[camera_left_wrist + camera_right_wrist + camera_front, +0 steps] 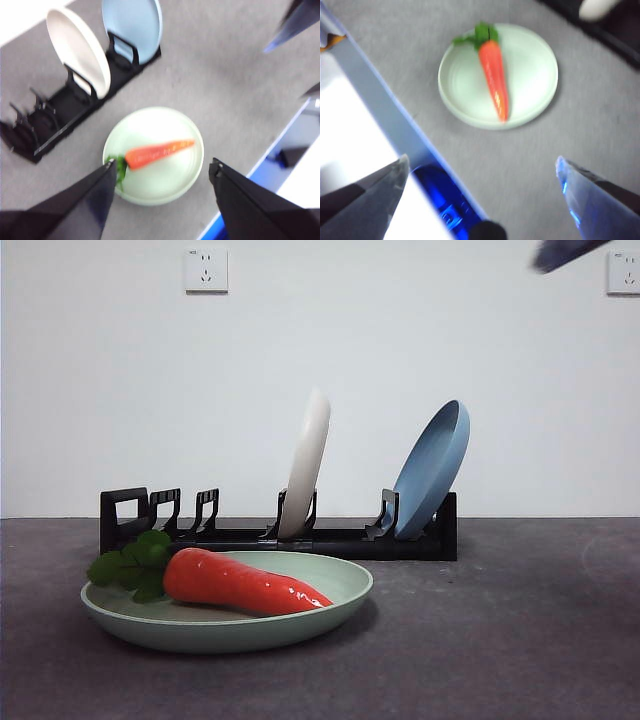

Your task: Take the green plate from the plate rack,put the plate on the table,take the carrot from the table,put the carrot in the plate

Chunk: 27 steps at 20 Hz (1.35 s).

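The green plate (330, 600) (175, 145) (530, 70) lies flat on the dark grey table (500, 640), in front of the black plate rack (250, 535) (60, 120). The orange carrot (240, 585) (157, 151) (495, 80) rests inside the plate, its leafy top over the left rim. High above the plate, my left gripper (162, 175) is open and holds nothing. My right gripper (482, 167) is also open and empty, raised off to the side near the table edge; a dark tip (565, 252) shows at the front view's top right corner.
A cream-white plate (307, 460) (77, 50) and a blue plate (435, 470) (132, 25) stand upright in the rack. Blue and white table-edge surfaces (385, 130) lie beside the plate. A wall with sockets (206, 270) is behind.
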### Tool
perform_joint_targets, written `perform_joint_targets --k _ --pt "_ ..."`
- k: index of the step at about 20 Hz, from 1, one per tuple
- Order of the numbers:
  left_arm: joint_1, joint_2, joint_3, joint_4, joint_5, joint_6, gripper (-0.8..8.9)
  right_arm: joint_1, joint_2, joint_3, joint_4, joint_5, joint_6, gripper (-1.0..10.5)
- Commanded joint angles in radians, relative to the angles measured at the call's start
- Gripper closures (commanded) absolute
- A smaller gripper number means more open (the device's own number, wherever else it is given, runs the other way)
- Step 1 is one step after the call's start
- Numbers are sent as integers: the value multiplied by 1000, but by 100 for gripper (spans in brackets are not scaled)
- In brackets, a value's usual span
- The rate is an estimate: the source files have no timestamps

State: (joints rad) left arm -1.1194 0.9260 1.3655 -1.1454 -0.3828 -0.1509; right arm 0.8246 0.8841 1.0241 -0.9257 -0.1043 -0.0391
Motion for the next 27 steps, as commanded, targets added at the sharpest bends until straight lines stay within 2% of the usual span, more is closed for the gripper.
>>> perform_joint_targets --k 1,3,7,27 --pt "0 -1 -2 -25 5 -6 506 3 -31 -3 -40 -2 60 542" --pt "0 -1 -2 -48 35 -7 577 3 -50 -3 -74 -2 77 684" --pt "0 -1 -2 -69 82 -7 837 3 -62 -3 -116 -1 76 957" --pt "0 -1 -2 -68 73 -6 816 3 -67 -3 -123 3 80 942"
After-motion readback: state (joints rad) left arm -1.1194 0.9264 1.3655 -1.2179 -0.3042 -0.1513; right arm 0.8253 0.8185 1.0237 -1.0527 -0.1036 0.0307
